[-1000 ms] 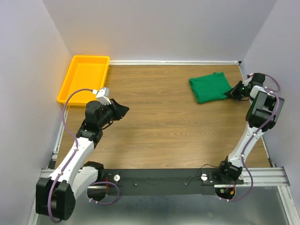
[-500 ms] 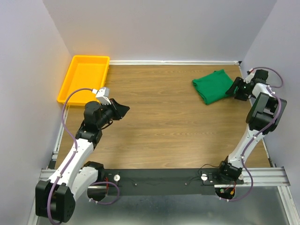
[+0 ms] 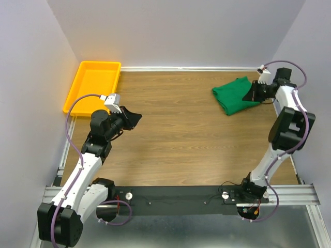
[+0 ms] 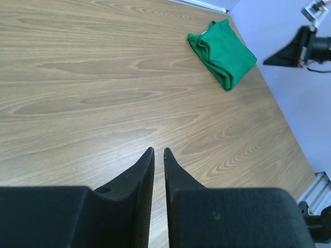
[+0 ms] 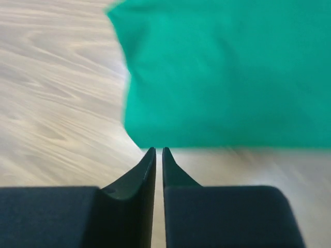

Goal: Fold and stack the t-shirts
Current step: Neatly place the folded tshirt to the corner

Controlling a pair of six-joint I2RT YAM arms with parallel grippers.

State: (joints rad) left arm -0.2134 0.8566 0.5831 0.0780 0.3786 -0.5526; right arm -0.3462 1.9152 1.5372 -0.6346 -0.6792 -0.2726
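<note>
A folded emerald-green t-shirt (image 3: 235,95) lies on the wooden table at the back right; it also shows in the left wrist view (image 4: 222,49) and blurred in the right wrist view (image 5: 222,72). My right gripper (image 3: 249,97) hovers at the shirt's right edge, pointing at it, and its jaws (image 5: 159,149) stand nearly together with only a thin slit and nothing between them. Far from the shirt, my left gripper (image 3: 137,118) hangs over the left half of the table. Its jaws (image 4: 159,150) are also almost together and hold nothing.
A yellow plastic tray (image 3: 95,82) sits at the back left corner with nothing in it. Grey walls close in the table at the left, back and right. The black rail (image 3: 176,199) with both arm bases runs along the near edge.
The shirt slid slightly right, then stayed. My right gripper pulled off its edge, rose and swung toward the back wall. The left arm shifted only slightly.
</note>
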